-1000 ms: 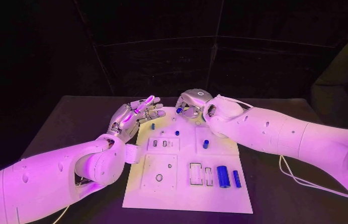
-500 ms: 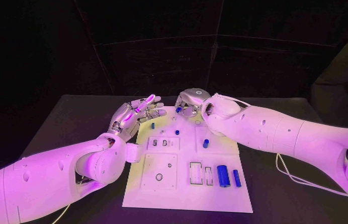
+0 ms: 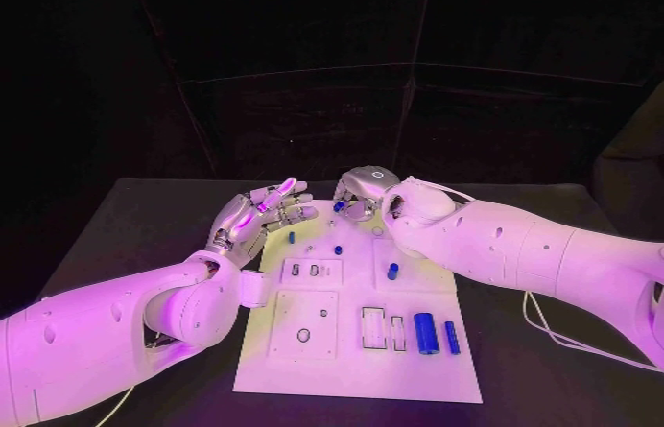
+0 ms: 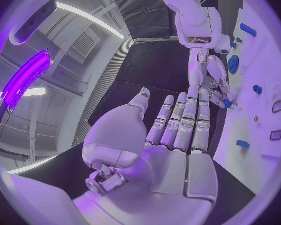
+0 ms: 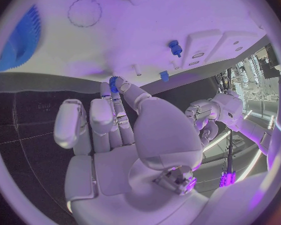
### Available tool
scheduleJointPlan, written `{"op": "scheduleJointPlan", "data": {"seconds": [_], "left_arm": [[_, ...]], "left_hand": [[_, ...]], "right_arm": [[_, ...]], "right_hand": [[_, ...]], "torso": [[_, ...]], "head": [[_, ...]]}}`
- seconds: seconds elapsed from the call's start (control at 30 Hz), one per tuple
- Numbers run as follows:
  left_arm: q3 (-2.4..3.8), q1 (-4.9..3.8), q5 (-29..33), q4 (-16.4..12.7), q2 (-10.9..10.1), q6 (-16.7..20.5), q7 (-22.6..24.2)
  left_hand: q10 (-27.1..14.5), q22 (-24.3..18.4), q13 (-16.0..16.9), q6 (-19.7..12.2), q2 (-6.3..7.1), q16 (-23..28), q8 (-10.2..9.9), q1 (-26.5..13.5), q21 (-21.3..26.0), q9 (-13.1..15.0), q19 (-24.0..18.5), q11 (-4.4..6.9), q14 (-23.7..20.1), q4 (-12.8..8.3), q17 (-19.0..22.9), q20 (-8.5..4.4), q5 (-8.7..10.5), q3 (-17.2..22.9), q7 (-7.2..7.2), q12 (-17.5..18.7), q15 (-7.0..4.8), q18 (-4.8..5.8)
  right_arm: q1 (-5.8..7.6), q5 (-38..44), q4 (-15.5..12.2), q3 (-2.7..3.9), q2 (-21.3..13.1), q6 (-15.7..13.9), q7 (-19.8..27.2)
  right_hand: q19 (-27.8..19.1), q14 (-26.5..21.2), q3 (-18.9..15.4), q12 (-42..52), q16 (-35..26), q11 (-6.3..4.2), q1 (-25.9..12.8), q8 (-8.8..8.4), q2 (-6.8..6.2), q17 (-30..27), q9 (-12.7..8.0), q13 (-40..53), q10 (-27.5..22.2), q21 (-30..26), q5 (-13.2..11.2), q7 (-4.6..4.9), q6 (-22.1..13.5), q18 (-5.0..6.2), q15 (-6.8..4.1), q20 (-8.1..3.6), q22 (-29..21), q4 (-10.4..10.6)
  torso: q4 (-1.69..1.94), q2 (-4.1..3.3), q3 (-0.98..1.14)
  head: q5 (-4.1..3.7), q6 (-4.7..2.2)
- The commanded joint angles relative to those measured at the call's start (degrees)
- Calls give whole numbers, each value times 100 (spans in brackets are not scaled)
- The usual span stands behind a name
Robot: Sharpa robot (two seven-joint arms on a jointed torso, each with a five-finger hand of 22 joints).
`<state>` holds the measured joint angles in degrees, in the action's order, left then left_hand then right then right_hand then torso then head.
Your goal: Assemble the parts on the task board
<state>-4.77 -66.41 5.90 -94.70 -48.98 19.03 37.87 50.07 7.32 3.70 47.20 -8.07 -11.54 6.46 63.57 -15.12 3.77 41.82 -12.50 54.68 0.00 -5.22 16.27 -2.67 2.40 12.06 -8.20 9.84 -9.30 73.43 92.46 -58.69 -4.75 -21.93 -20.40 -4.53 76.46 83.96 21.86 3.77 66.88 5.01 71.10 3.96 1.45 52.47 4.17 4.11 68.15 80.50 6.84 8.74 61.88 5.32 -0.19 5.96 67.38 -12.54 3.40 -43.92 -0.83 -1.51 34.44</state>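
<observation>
The white task board (image 3: 332, 350) lies in the middle of the black bench (image 3: 138, 216). At the board's far end, the left robot hand (image 3: 260, 218) is spread wide and holds nothing. Beside it, the right robot hand (image 3: 363, 197) pinches a small blue part (image 3: 341, 206) in its fingertips.

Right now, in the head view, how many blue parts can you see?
6. One pinched part in the right hand; three pegs on the board's far half; a thick cylinder and a thin cylinder side by side near right. The arm may hide more.
</observation>
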Motion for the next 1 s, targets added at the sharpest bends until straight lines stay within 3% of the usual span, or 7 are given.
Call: {"op": "scheduleJointPlan", "data": {"seconds": [0.03,0.37,0.43,0.57,0.73,0.87,1.0], "left_arm": [[3,-15,-22,-2,8,-99,-4],[3,-25,-21,31,22,-132,-57],[3,-26,-21,34,23,-137,-63],[3,-28,-21,38,23,-146,-76],[3,-30,-21,41,6,-160,-87],[3,-32,-21,34,-17,-176,-91],[2,-34,-21,26,-44,-202,-98]], "left_hand": [[7,-9,-10,-64,-67,36,-29,6,-17,-10,39,-31,35,-9,11,2,-26,35,398,24,17,-110],[-2,-14,-10,-82,-71,47,-39,5,-13,-12,37,-35,27,-9,17,3,-26,38,402,33,21,-108],[-5,-17,-11,-90,-72,52,-43,4,-11,-13,36,-37,23,-9,20,3,-26,39,403,37,23,-107],[-8,-19,-11,-102,-73,56,-48,2,-9,-14,35,-38,20,-8,22,4,-26,39,405,40,24,-106],[-12,-21,-11,-111,-75,62,-53,-2,-7,-15,33,-40,16,-5,25,4,-26,38,407,45,26,-105],[-15,-24,-11,-112,-76,66,-56,-7,-6,-15,32,-41,13,-2,27,5,-25,37,408,48,28,-105],[-16,-24,-11,-108,-76,68,-57,-8,-5,-15,32,-42,12,-1,29,5,-25,37,408,49,28,-105]], "right_arm": [[10,48,25,-1,20,306,-85],[11,49,96,0,55,307,-88],[11,48,107,0,55,273,-86],[11,31,93,0,33,98,-71],[12,-16,-89,4,-135,-108,-61],[12,-101,-404,137,-427,-216,-75],[12,-303,-921,267,-930,-195,-179]], "right_hand": [[-14,59,-3,-15,4,4,-58,-22,-4,-24,-8,-7,-45,11,-31,12,-48,-78,35,37,-25,36],[-151,-8,-14,-25,-114,50,-80,-44,-92,-224,-29,-25,-207,-73,-42,54,-200,-39,72,66,-218,102],[-226,-44,-62,-27,-181,85,-132,-52,-171,-329,-48,-34,-356,-125,-38,99,-369,-19,112,93,-328,155],[-422,-128,-298,10,-400,113,-116,-48,-339,-660,-48,-21,-714,-286,-62,95,-981,45,128,133,-640,276],[-436,-132,-377,44,-429,113,-71,-38,-350,-707,-38,-15,-752,-308,-40,102,-1055,50,125,131,-675,309],[-386,-104,-434,168,-393,104,4,16,-313,-671,0,5,-611,-290,71,97,-906,39,117,125,-624,365],[-179,-7,-434,446,-152,24,48,94,-291,-352,37,96,-105,-141,205,89,-670,-19,65,92,-306,416]], "torso": [[-1,-8,-4],[5,-6,-7],[4,-5,-8],[-6,-7,-6],[-25,3,1],[-36,9,-3],[-86,38,11]], "head": [[12,6],[24,16],[27,15],[35,19],[49,11],[42,4],[47,3]]}}
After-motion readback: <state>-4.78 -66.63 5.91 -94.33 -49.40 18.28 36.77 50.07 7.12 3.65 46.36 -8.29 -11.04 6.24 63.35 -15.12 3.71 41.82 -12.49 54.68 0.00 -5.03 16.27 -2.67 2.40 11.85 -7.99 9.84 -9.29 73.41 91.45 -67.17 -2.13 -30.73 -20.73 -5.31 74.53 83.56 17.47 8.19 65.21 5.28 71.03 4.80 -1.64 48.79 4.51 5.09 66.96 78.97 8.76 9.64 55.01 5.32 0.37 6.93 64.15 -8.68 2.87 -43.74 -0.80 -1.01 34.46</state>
